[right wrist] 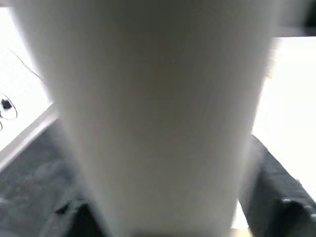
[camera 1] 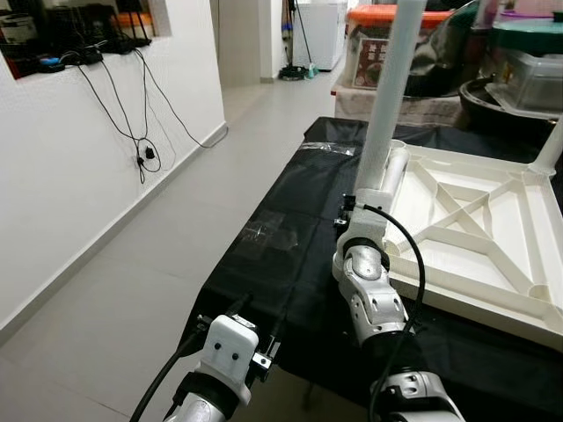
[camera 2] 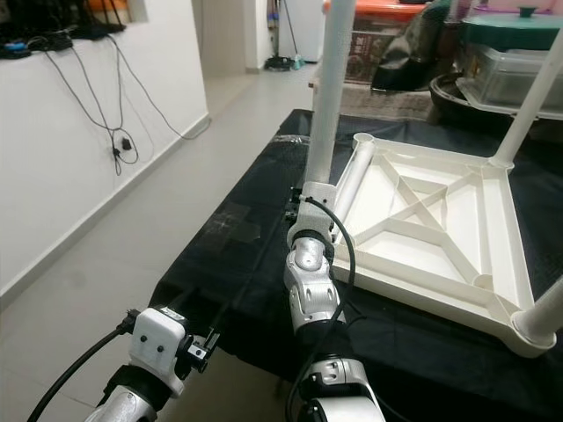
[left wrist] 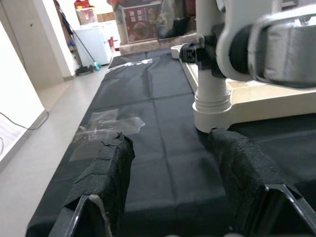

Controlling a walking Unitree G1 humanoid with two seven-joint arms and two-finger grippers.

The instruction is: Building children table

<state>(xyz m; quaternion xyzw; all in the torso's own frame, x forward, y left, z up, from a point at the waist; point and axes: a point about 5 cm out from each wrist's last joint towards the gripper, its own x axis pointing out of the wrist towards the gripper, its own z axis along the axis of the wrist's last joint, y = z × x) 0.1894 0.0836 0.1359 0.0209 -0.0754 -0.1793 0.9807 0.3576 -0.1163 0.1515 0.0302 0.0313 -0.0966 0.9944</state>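
At 3 o'clock on the black-draped bench [camera 1: 290,220], upturned white tabletop [camera 1: 475,237]. At its near-left corner, right gripper [right wrist: 163,217] clamped around the upright white leg [camera 1: 387,97]. At 7 o'clock, left gripper [left wrist: 170,173] hovering, fingers [left wrist: 106,173] spread wide, holding nothing.

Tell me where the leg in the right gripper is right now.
The white leg stands upright in the near-left corner socket of the upturned tabletop, on the black cloth, with the right gripper around its lower end.

table leg [camera 1: 393,79] top cropped, blurred close-up
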